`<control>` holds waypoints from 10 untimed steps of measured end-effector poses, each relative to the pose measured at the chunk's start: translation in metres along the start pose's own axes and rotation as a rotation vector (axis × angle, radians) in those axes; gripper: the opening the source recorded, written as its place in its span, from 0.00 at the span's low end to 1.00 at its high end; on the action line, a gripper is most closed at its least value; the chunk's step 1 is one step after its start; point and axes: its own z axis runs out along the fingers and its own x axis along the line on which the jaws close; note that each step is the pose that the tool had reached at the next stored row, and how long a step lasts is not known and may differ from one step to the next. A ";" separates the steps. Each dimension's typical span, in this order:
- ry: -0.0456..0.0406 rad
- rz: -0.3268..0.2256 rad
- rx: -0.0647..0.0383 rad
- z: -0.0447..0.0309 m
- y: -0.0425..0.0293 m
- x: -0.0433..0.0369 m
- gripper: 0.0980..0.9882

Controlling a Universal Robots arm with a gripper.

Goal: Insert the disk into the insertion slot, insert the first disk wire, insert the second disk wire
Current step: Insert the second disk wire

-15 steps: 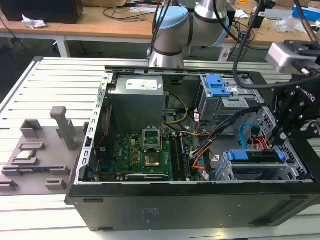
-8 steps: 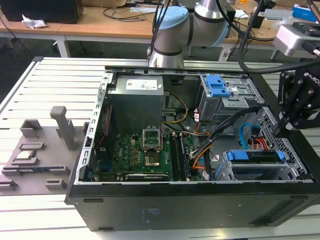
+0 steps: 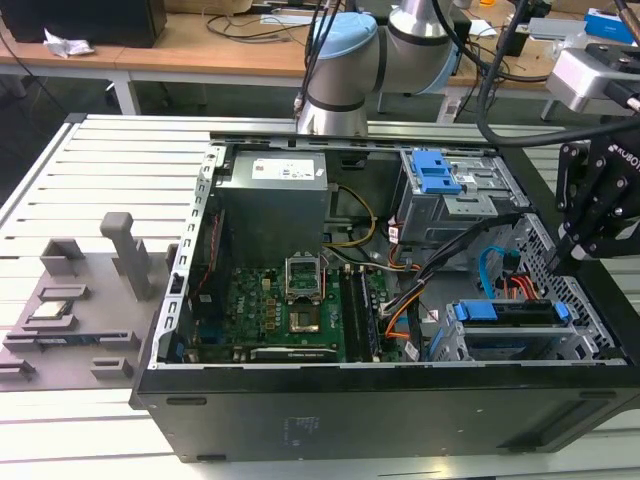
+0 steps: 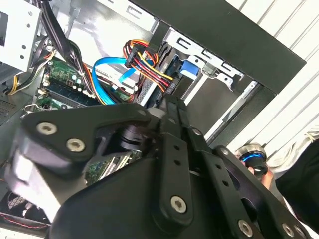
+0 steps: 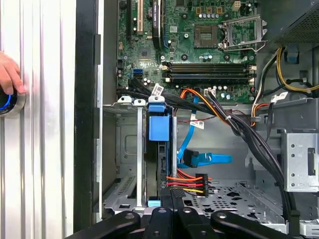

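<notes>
Black metal claw (image 4: 172, 104), bolted linkage bars, fingers (image 4: 167, 129) pressed together, tips still short of the orange-red-yellow wire bundle (image 5: 187, 181) plug. Just ahead, the disk (image 5: 159, 130) in its blue plastic carrier sits edge-on in the perforated sheet-metal insertion slot (image 5: 127, 149). Flat light-blue second disk wire (image 5: 202, 159) curls beside it, perforated case floor (image 5: 234, 199) open beyond.

Spreads wide under everything as a grey slatted metal table (image 3: 100, 150). Runs along the back as a light wooden desk (image 3: 200, 55) on white legs (image 3: 125, 95), strewn with black cables (image 3: 250, 25) and 1 crumpled white paper (image 3: 68, 44). Lies dark beneath that desk as floor (image 3: 40, 110).
</notes>
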 end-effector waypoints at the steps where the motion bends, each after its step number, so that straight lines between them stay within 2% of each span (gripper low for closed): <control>1: 0.0000 0.000 0.000 0.0000 0.0000 0.0000 0.15; 3: 0.0000 0.000 0.000 -0.0001 0.0000 0.0000 0.15; 4: 0.0002 0.000 0.000 -0.0002 0.0000 -0.0002 0.23; 6: 0.0001 0.000 0.000 -0.0002 0.0003 -0.0017 0.23; 7: 0.0001 0.000 0.000 0.0000 0.0029 -0.0060 0.23; 10: 0.0001 0.000 0.000 0.0021 0.0194 -0.0137 0.23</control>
